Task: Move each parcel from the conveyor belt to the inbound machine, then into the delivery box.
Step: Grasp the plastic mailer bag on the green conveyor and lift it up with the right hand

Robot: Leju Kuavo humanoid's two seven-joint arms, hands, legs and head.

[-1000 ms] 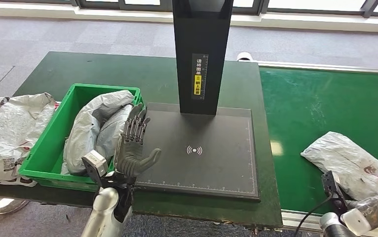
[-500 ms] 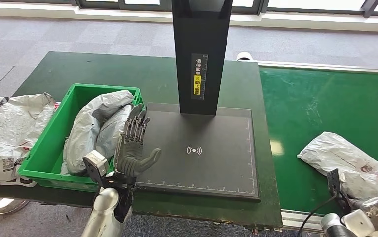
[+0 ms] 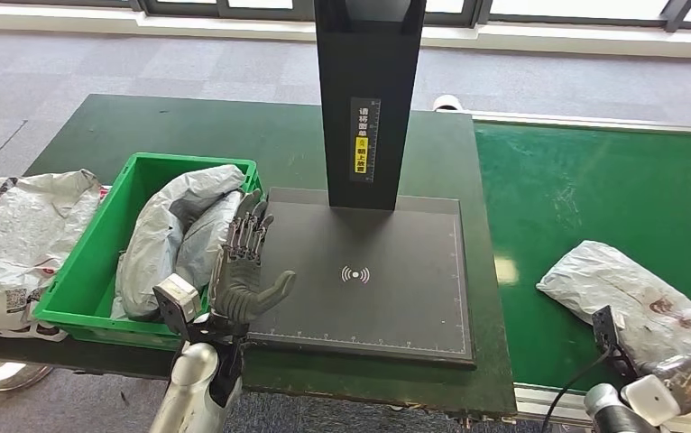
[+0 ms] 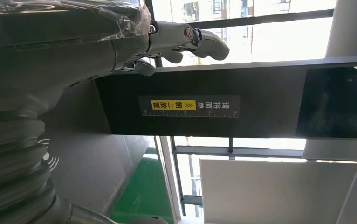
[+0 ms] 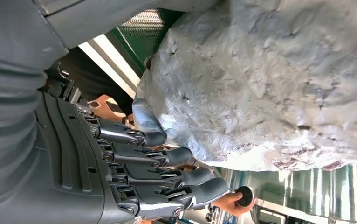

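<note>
A crumpled grey parcel (image 3: 631,298) (image 5: 270,79) lies on the green conveyor belt (image 3: 594,180), near its front edge. My right hand (image 3: 685,383) (image 5: 134,158) sits at the parcel's near corner, fingers loosely curved beside it, thumb against its edge, holding nothing. My left hand (image 3: 244,271) (image 4: 51,46) stands open and upright over the left edge of the inbound machine's black scanning plate (image 3: 414,307). The machine's black column (image 3: 369,90) (image 4: 190,105) rises behind the plate. The green delivery box (image 3: 80,262) left of the plate holds grey parcels (image 3: 175,230).
More crumpled grey bags (image 3: 13,234) lie on the dark green table (image 3: 234,135) left of the box. The belt's metal front rail (image 3: 549,397) runs under my right wrist. A person's hand (image 5: 230,201) shows far off in the right wrist view.
The parcel on the belt has slid a little to the left. My right hand has shifted slightly beside its near corner. My left hand has stayed put.
</note>
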